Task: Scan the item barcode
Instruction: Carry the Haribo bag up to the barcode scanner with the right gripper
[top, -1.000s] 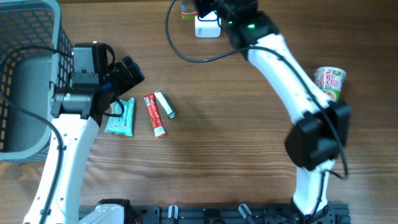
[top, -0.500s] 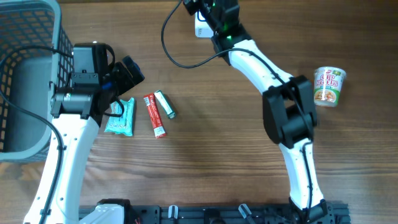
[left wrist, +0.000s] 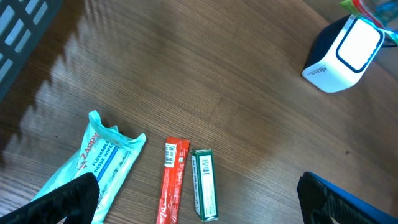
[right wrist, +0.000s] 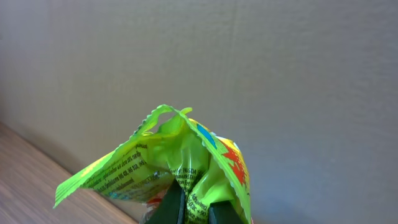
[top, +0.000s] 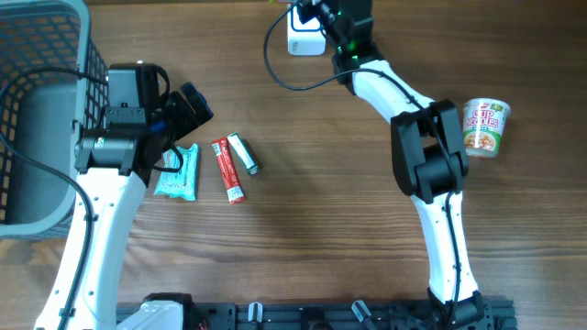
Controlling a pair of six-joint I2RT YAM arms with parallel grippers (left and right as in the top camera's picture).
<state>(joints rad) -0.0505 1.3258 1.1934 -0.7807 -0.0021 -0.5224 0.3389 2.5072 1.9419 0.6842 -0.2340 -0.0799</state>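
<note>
- Currently right gripper (right wrist: 189,210) is pinched tight on the bottom of a green snack packet (right wrist: 180,165). The packet stands up above the fingers, crumpled, with its printed side partly turned to the wrist camera.
- No barcode is readable in the wrist view; the print is too small to tell.
- Overhead, the right arm reaches to the far edge of the table (top: 330,229). The packet is held in the air just beside the white scanner (top: 305,38), up at the frame edge and mostly cut off.
- The left wrist view shows the scanner (left wrist: 345,53) with its window facing up and sideways, and a sliver of the packet at the top corner above it.
- Left gripper (top: 188,112) has its jaws spread wide and holds nothing. It hovers over the tissue pack (left wrist: 99,168), red stick (left wrist: 171,180) and green box (left wrist: 204,183), which lie side by side.
- Cup noodles (top: 483,126) stands well apart on the right; basket (top: 92,55) is at the far left.
- Step, as a judgement: presenting the held item to the scanner.
- Next move likely calls for turning the packet so its barcode panel faces the scanner window, held flat and near. The crinkled foil could spoil the read.
</note>
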